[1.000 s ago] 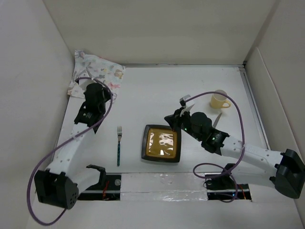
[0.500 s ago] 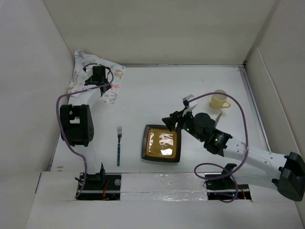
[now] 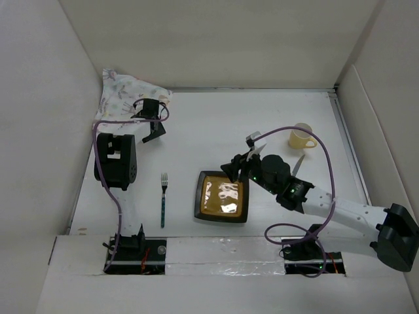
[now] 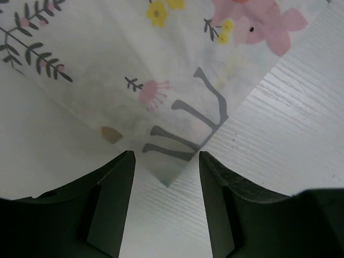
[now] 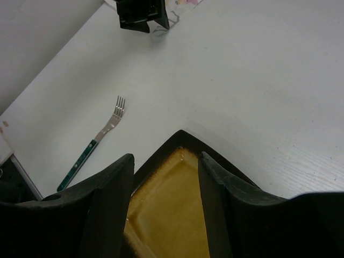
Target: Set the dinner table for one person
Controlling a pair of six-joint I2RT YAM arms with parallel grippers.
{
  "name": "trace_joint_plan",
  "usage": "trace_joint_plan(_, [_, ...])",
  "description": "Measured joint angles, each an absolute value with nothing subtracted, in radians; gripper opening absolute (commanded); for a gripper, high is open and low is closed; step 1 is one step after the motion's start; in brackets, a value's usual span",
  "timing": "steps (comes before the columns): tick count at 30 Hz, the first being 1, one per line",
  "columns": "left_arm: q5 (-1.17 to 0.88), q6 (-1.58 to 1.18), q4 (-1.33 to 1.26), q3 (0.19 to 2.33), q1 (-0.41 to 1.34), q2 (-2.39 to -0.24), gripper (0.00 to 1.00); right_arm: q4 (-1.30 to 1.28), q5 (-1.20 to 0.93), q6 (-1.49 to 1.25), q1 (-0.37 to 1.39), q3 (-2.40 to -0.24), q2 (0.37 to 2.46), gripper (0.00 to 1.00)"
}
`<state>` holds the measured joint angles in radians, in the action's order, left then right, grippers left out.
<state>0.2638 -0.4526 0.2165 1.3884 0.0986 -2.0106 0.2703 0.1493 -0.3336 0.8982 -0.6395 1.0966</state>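
Note:
The dinner table (image 3: 209,124) is the white surface. A crumpled floral placemat (image 3: 127,95) lies at its far left corner. My left gripper (image 3: 152,125) hovers over the mat's near corner. In the left wrist view the placemat (image 4: 161,80) tapers to a point between the fingers of the open left gripper (image 4: 165,156), which touch nothing. A black square plate (image 3: 222,196) with a yellow-brown centre sits in the middle. My right gripper (image 3: 237,169) is open above its far right corner. The right wrist view shows the plate (image 5: 172,215) below the right gripper (image 5: 165,156).
A green-handled fork (image 3: 163,199) lies left of the plate, also the fork (image 5: 91,148) in the right wrist view. A yellow cup (image 3: 301,137) stands at the right, with a knife (image 3: 298,162) partly hidden beside the right arm. Panel walls close in the sides.
Both grippers have opened. The left arm came down and swung its gripper onto the placemat, then a little right and nearer to its corner. The right gripper stays by the plate's corner.

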Motion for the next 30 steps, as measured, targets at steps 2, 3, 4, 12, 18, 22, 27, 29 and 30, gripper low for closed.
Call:
trace_joint_plan(2, [0.259, -0.453, 0.218, 1.381, 0.113, -2.011, 0.48, 0.270, 0.150, -0.334, 0.898, -0.640, 1.102, 0.56])
trace_joint_plan(3, [0.258, -0.452, 0.221, 1.380, 0.119, -2.013, 0.47, 0.270, 0.150, -0.336, 0.898, -0.640, 1.103, 0.56])
trace_joint_plan(4, [0.256, -0.453, 0.221, 1.380, 0.126, -2.013, 0.46, 0.270, 0.150, -0.336, 0.898, -0.640, 1.103, 0.56])
trace_joint_plan(12, [0.268, -0.460, 0.190, 1.357, 0.149, -2.009, 0.04, 0.269, 0.154, -0.336, 0.898, -0.640, 1.097, 0.57])
trace_joint_plan(18, [0.243, -0.461, 0.184, 1.358, 0.152, -2.009, 0.00, 0.269, 0.162, -0.336, 0.898, -0.640, 1.077, 0.56])
trace_joint_plan(22, [0.197, -0.466, 0.192, 1.376, 0.212, -2.009, 0.00, 0.269, 0.168, -0.336, 0.898, -0.640, 1.073, 0.56])
trace_joint_plan(27, [0.130, -0.469, 0.237, 1.573, 0.436, -2.043, 0.00, 0.268, 0.185, -0.336, 0.898, -0.640, 1.073, 0.55])
trace_joint_plan(29, [0.080, -0.474, 0.225, 1.691, 0.518, -2.069, 0.00, 0.265, 0.196, -0.336, 0.898, -0.640, 1.073, 0.55])
trace_joint_plan(30, [0.057, -0.477, 0.221, 1.747, 0.551, -2.084, 0.00, 0.262, 0.203, -0.336, 0.898, -0.640, 1.072, 0.55])
